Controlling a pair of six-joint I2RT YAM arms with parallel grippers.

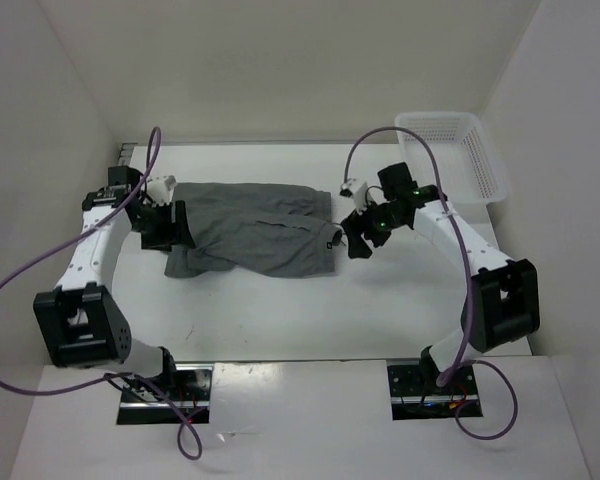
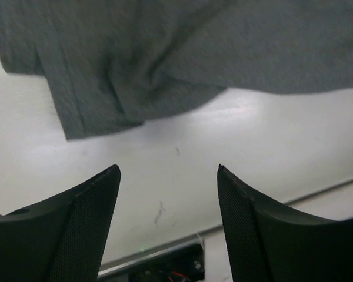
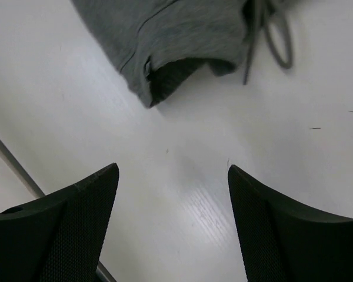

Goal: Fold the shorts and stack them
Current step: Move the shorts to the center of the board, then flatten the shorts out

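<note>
**A:** Where are the shorts (image 1: 250,235)?

**B:** On the left half of the white desk (image 1: 280,310). They lie lengthwise from 9 to 3 o'clock, grey and a bit rumpled.

**A:** And the fingers?

**B:** The left fingers (image 2: 76,223) are at the shorts' 9 o'clock end and the right fingers (image 3: 76,223) at 3 o'clock. Both pairs are spread apart, holding nothing. A white mesh basket (image 1: 480,165) sits at 2 o'clock.

Passage along table (image 1: 280,320) in front of shorts (image 1: 250,238); basket (image 1: 438,117) crowds far-right corner.

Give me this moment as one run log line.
shorts: spread on table | left gripper: open, empty, beside shorts' left end | right gripper: open, empty, beside shorts' right end
</note>
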